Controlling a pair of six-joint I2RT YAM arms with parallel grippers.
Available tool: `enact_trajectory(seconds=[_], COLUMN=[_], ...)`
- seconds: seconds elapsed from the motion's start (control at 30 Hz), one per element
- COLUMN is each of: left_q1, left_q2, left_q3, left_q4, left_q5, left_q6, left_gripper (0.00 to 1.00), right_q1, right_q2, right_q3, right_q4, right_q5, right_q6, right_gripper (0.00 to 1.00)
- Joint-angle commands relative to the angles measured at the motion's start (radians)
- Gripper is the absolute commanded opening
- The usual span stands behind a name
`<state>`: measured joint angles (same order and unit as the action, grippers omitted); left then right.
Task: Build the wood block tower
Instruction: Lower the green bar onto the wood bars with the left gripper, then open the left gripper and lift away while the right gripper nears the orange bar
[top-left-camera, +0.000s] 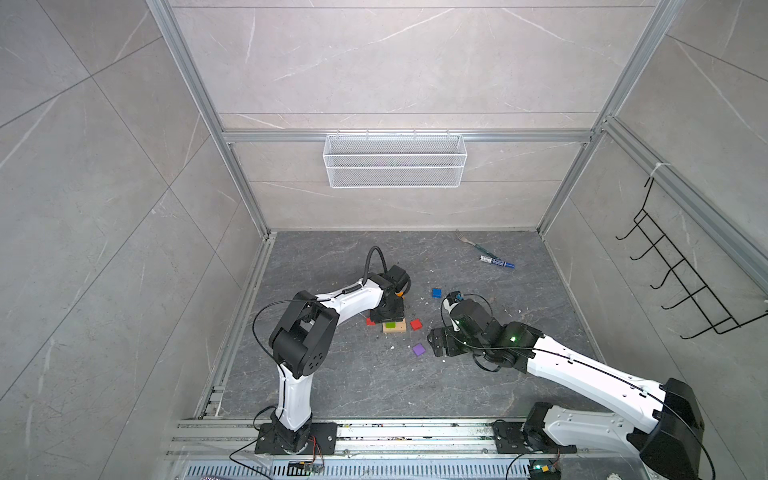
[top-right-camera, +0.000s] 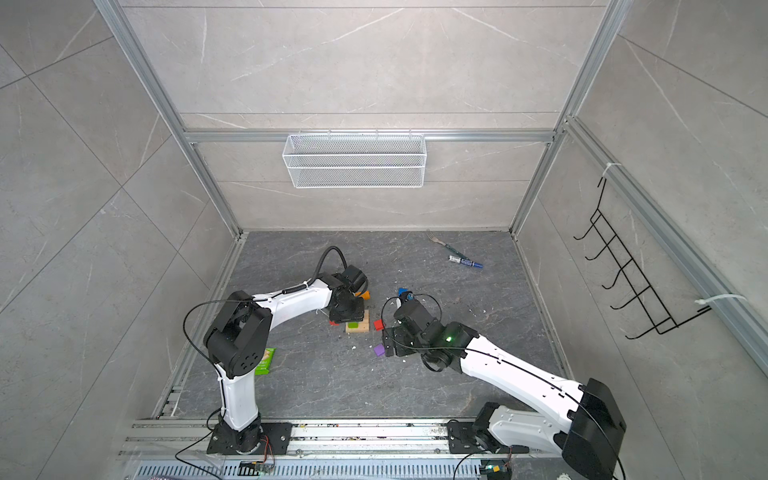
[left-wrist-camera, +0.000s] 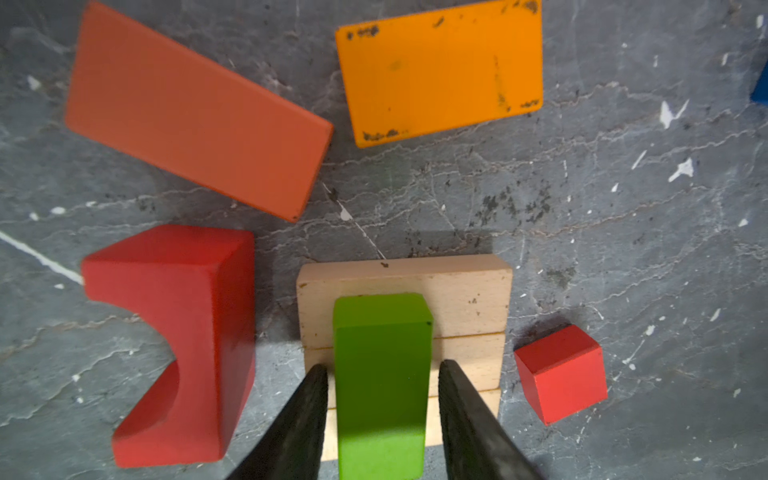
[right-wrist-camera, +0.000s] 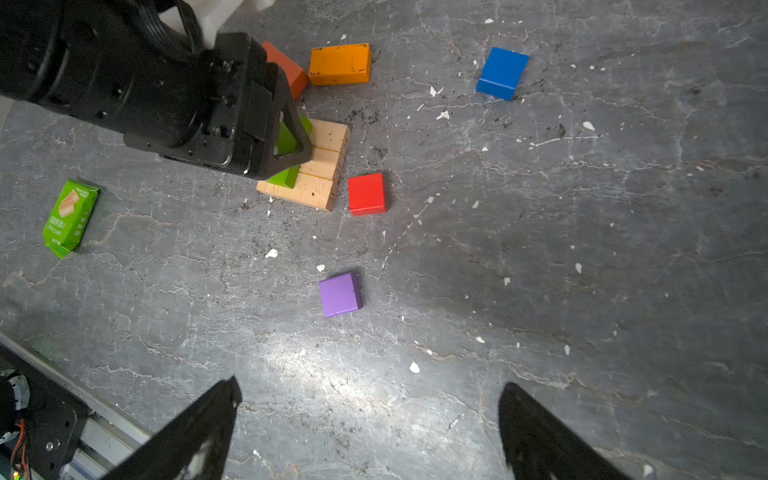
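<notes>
The fingers (left-wrist-camera: 299, 424) of my left gripper (left-wrist-camera: 382, 365) stand on either side of the green bar (left-wrist-camera: 380, 386), parted, with a thin sliver of tan showing on each side, so they are not pinching it. The bar lies flat, its paint bright and clean, across the seams of the tan base (left-wrist-camera: 465, 299), which is three plain-wood bars laid side by side. That is the tower (top-left-camera: 394, 327) as it stands: two layers, near the middle of the tabletop (right-wrist-camera: 582, 249), under the left gripper in both top views.

Around it lie loose blocks. The red arch (left-wrist-camera: 187, 332) lies on its side just beside the base. A red-orange bar (left-wrist-camera: 199, 112) and a scuffed orange bar (left-wrist-camera: 440, 70) lie flat beyond it, and a red cube (left-wrist-camera: 561, 374) sits near the opposite edge. Further out are a blue cube (right-wrist-camera: 502, 72) and a purple cube (right-wrist-camera: 340, 294), both well apart from the stack.

My right gripper (right-wrist-camera: 372, 384) hangs over bare tabletop with its fingers (right-wrist-camera: 199, 432) spread wide, gripping nothing.

A green snack wrapper (right-wrist-camera: 70, 216) lies off to the left arm's side. A blue marker (top-left-camera: 496, 262) and a fork (top-left-camera: 469, 243) lie near the back corner. The only container is a white mesh basket (top-left-camera: 395, 160), hung on the back wall's rail well above the blocks.
</notes>
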<state>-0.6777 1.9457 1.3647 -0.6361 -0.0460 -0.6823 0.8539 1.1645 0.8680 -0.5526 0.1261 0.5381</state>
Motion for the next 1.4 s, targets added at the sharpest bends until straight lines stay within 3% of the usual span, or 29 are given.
enact_trajectory(seconds=[0.0,0.93,1.13,1.37], left_q1=[0.007,0.007,0.007,0.008], left_q2=[0.004,-0.116,-0.173,-0.304], left_q3=[0.004,0.076,0.085,-0.006], left_q4=[-0.005,-0.032,-0.058,-0.075], left_q5=[-0.006,-0.001,-0.003,-0.044], left_q6=[-0.016,0.001,0.016,0.017], left_gripper=[0.48,0.60,0.65,0.66], right_q1=[-0.004,-0.004,-0.004,-0.027], right_q2=[0.011,-0.014,0.013,0.131], right_q3=[0.008,0.035,0.076,0.168], right_q4=[-0.009,-0.026,-0.027,-0.003], right_q5=[0.008,0.037,0.084,0.082], right_q6=[-0.020,-0.031,-0.073,-0.140], right_gripper=[0.99,0.99,1.00,0.97])
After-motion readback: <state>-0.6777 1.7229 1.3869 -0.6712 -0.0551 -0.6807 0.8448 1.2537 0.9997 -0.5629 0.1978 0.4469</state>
